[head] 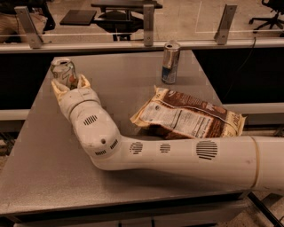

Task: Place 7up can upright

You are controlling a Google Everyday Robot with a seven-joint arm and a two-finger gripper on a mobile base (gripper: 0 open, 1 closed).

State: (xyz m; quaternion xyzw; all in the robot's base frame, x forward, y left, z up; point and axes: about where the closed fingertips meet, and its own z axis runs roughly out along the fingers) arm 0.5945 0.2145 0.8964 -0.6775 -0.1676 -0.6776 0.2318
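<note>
This looks like an office turned robot test space. A plain grey tabletop (44, 173) stands against a low glass partition (186, 20) held by metal posts (148, 24) along its far edge. Beyond the glass I can see a dark desk (126, 5) on pale flooring, and at the far right a rolling office chair (271, 12). The white arm reaches across, its gripper (69, 82) at the far left of the tabletop, fingers (57, 87) opening around the 7up can (63, 71).
</note>
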